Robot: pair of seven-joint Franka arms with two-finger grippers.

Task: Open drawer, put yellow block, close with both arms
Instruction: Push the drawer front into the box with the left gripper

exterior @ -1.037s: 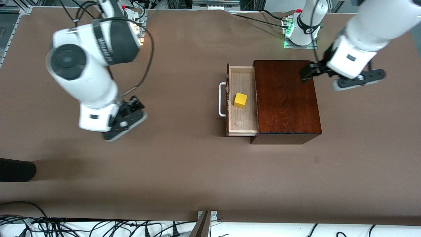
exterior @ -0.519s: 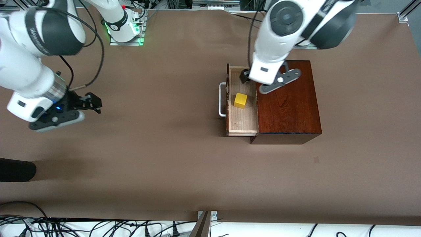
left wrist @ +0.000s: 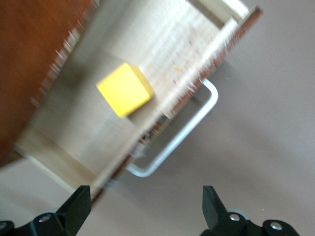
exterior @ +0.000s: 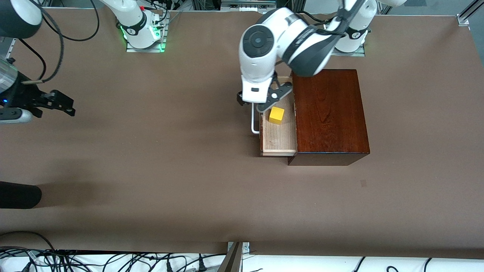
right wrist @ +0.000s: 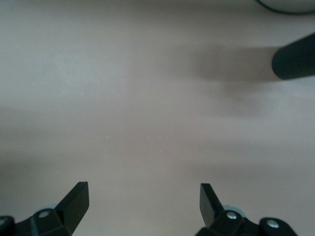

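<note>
The drawer (exterior: 279,136) of the dark wooden box (exterior: 329,113) stands pulled out, toward the right arm's end of the table. The yellow block (exterior: 276,115) lies in its pale tray. My left gripper (exterior: 247,104) is open and empty, over the drawer's front and the white handle (exterior: 255,126). The left wrist view shows the block (left wrist: 124,89) in the tray, the handle (left wrist: 182,137), and my open left gripper (left wrist: 145,206) over bare table beside the handle. My right gripper (exterior: 68,105) is open and empty at the right arm's end of the table, over bare table (right wrist: 142,199).
A black cylinder (exterior: 19,194) lies at the table's edge at the right arm's end, nearer the front camera; it also shows in the right wrist view (right wrist: 295,61). Brown table (exterior: 170,170) spreads between the drawer and the right gripper.
My left arm has swung from over the box's far corner, across the drawer, to over the handle. My right arm has moved away toward its own end of the table.
</note>
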